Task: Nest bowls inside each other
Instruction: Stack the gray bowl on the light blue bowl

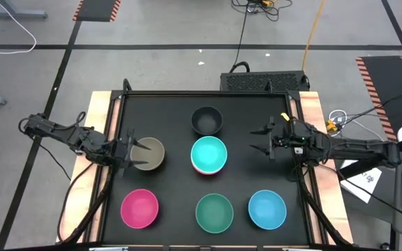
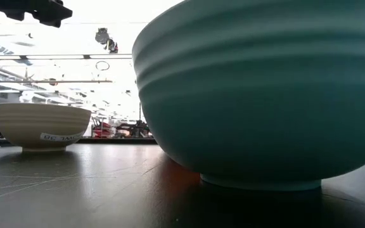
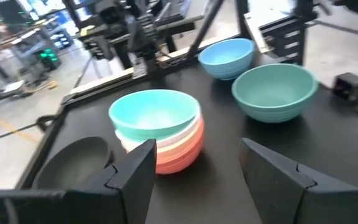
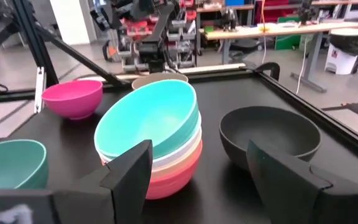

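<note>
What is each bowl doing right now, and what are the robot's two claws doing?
Teal bowl: top of a stack, nested in white, peach and red bowls.
Black bowl: alone, upright, empty.
Tan bowl: alone, upright, at the left gripper.
Magenta bowl: alone, upright, empty.
Green bowl: alone, upright, empty.
Blue bowl: alone, upright, empty.
Left gripper: jaws open, empty.
Right gripper: jaws open, empty.

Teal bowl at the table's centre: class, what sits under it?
The teal bowl tops a stack: white, peach and red rims show beneath. Their insides are covered.
</note>
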`<state>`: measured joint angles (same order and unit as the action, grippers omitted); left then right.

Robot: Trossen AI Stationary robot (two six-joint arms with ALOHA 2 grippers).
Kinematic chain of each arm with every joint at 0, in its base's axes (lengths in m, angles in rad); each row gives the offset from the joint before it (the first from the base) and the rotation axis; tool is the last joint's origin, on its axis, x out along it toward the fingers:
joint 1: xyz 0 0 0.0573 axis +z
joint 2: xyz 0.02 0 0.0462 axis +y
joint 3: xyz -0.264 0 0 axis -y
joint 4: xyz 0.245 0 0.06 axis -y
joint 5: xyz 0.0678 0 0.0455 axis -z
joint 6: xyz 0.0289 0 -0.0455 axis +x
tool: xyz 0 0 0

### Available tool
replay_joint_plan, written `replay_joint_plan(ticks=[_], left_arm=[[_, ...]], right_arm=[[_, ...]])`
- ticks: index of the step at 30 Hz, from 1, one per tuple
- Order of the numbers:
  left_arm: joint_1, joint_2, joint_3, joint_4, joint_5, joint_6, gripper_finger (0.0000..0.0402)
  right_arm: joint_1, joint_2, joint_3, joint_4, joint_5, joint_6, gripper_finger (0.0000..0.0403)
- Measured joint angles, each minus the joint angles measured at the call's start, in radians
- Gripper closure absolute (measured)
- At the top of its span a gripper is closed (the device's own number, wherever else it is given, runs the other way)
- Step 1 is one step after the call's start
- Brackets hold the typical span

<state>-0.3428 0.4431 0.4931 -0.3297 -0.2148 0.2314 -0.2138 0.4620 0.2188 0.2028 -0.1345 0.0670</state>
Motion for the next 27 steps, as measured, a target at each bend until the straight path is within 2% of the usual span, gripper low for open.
replay_joint_plan(ticks=[4,7,11,13,16,20,24,27], left_arm=[[0.0,0.0,0.0,0.01,-0.1,-0.01,0.017],[0.005,0.0,0.0,0.088,-0.193,-0.025,0.017],[0.03,0.006,0.053,0.119,-0.227,-0.023,0.017],[0.059,0.029,0.112,0.087,-0.257,-0.049,0.017],[0.124,0.086,0.233,-0.095,-0.283,-0.126,0.017],[0.247,0.187,0.395,-0.332,-0.277,-0.205,0.017],[0.381,0.283,0.497,-0.427,-0.145,-0.219,0.017],[0.496,0.35,0.525,-0.493,-0.079,-0.219,0.017]], right_arm=[[0.0,-0.017,-0.045,0.042,-0.001,0.004,0.0151],[0.0,-0.019,-0.061,0.059,-0.003,0.003,0.0151],[0.0,-0.019,-0.065,0.086,-0.045,0.0,0.0151],[0.0,-0.019,-0.065,0.089,-0.054,0.0,0.0151],[0.0,-0.019,-0.065,0.093,-0.054,0.0,0.0151],[0.0,-0.019,-0.065,0.094,-0.054,-0.001,0.0151],[0.0,-0.019,-0.065,0.113,-0.054,-0.002,0.0151],[0.0,-0.019,-0.065,0.126,-0.055,0.0,0.0151]])
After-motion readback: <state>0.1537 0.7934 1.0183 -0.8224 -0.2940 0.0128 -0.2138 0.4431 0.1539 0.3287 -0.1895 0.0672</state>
